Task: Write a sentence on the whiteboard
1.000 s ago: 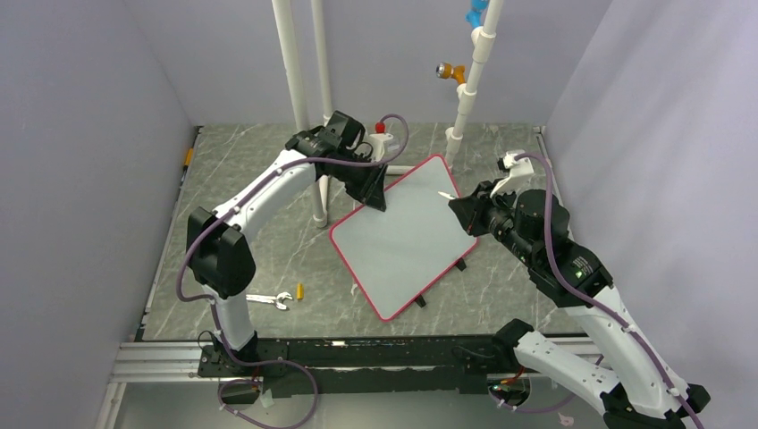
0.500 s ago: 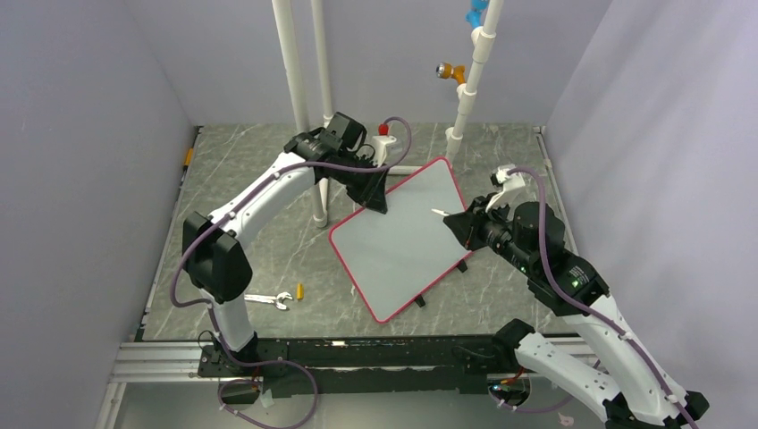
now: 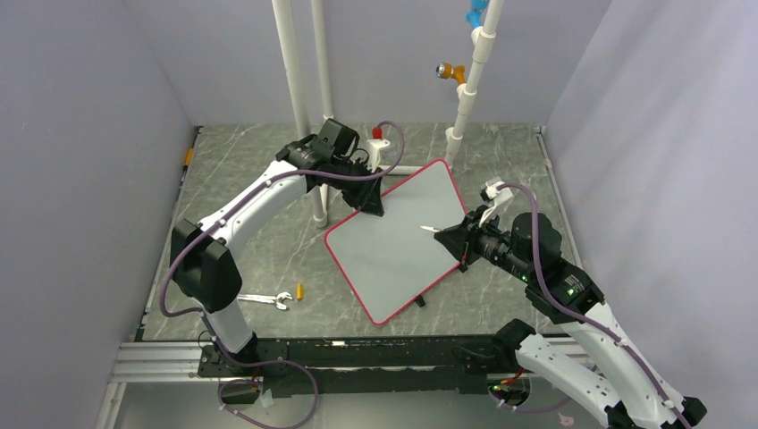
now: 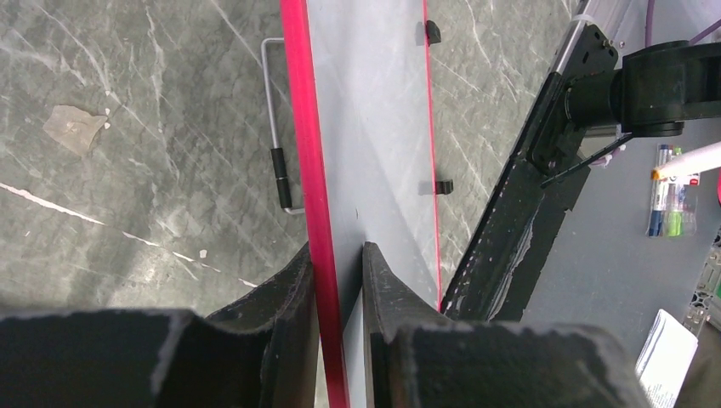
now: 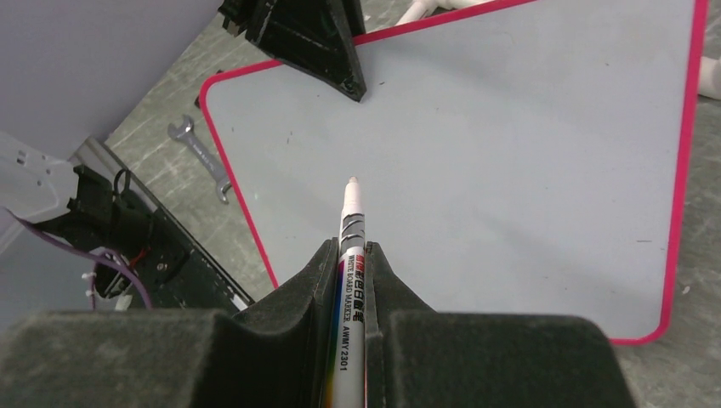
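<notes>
The left tool (image 4: 337, 251) pinches whiteboard (image 4: 374, 127) rim — right tool (image 5: 350, 246) grips marker (image 5: 351, 212).

Left tool (image 4: 338, 249) tight on the whiteboard (image 4: 374, 127), right tool (image 5: 350, 246) tight on a marker (image 5: 351, 212).

The whiteboard (image 3: 393, 246) has a smooth, pale grey-white face with a low satin sheen. Its rim (image 4: 299, 102) is glossy red-pink, plastic by its look. The marker (image 5: 352, 204) has a smooth white plastic barrel with printed lettering. The left hand (image 4: 337, 251) and right hand (image 5: 350, 248) are black and matt, with a fine grainy texture. The tabletop (image 3: 253, 152) is dark grey with a stone pattern and pale veins, smooth and dull. The wrench (image 3: 269, 300) is bright bare metal. The pipes (image 3: 290, 63) are smooth white plastic. The rail (image 3: 161, 362) is plain silver metal.
</notes>
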You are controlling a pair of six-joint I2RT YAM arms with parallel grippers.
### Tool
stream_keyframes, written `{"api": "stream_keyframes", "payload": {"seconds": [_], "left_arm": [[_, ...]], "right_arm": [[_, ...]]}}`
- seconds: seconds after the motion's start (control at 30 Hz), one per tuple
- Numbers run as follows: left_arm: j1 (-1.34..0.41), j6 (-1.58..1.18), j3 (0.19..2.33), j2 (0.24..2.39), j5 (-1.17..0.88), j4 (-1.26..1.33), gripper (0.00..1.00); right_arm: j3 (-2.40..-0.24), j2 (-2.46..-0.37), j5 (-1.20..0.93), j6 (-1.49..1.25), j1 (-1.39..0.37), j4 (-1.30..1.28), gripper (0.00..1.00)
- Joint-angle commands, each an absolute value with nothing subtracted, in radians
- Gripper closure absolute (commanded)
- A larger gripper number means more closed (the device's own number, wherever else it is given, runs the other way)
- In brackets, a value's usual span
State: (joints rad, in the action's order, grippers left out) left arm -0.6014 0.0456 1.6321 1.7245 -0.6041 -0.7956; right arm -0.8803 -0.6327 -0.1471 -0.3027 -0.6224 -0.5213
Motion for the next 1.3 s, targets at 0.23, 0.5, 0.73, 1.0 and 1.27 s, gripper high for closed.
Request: {"api": "stream_keyframes", "payload": {"seconds": [0.23, 0.5, 0.73, 1.0, 1.27], "left_arm": [[-0.613, 0.089, 1.583, 1.688, -0.52, -0.738, 1.0], [-0.618, 0.078, 1.574, 1.681, -0.478, -0.738, 1.0], [-0.621, 0.068, 1.566, 1.686, -0.473, -0.726, 1.0], [-0.624, 0.049, 1.556, 1.681, -0.449, -0.715, 1.0], [-0.625, 0.038, 1.562, 1.698, -0.445, -0.721, 1.0]], "right_arm": [[-0.841, -0.648, -0.259, -0.243, -0.624, -0.382, 1.0], [-0.833, -0.677, -0.266, -0.223, -0.634, -0.396, 1.0], [-0.796, -0.666, -0.217, -0.257, -0.653, -0.353, 1.0], [-0.876, -0.793, 0.013, -0.236, -0.798, -0.362, 1.0], [-0.921, -0.911, 0.228, -0.215, -1.013, -0.314, 1.0]]}}
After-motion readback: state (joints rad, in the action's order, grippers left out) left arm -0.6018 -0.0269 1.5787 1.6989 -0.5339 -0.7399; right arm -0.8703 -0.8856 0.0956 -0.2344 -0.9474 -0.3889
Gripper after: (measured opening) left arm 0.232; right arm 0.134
